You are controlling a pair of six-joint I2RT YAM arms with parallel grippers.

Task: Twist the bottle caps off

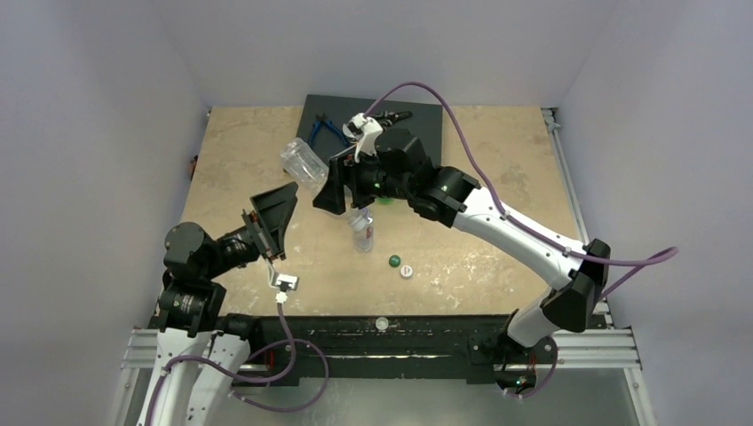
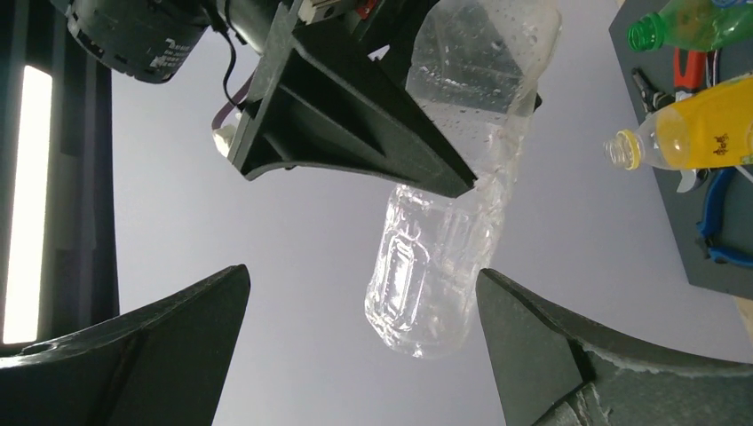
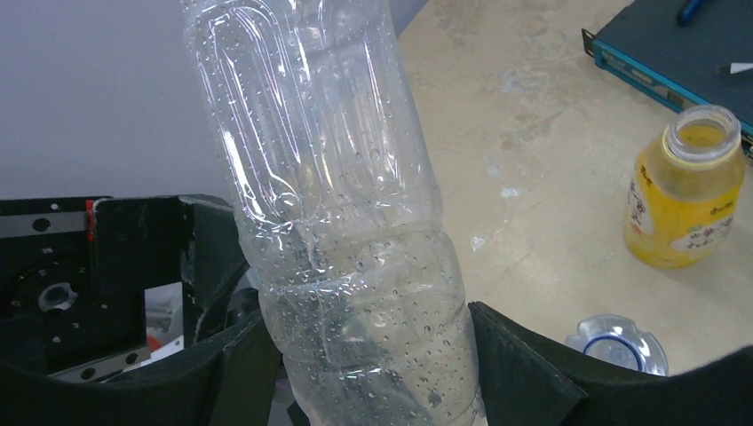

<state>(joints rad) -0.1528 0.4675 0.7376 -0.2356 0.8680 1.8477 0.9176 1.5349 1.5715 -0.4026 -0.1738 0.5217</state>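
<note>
**Right arm stretched out and gripping, left arm tucked in with jaws wide**

From its base at the near right corner, the right arm [image 1: 506, 226] bends at the elbow and reaches long and high above the middle of the table. Its gripper [image 1: 327, 191] points left, and both fingers are pressed against the upper body of a clear bottle [image 1: 302, 164] held off the surface at a tilt. The left arm [image 1: 191, 266] sits folded close to its base. Its gripper [image 1: 277, 211] is angled up toward the right one, its fingers spread apart and gripping nothing.
</note>
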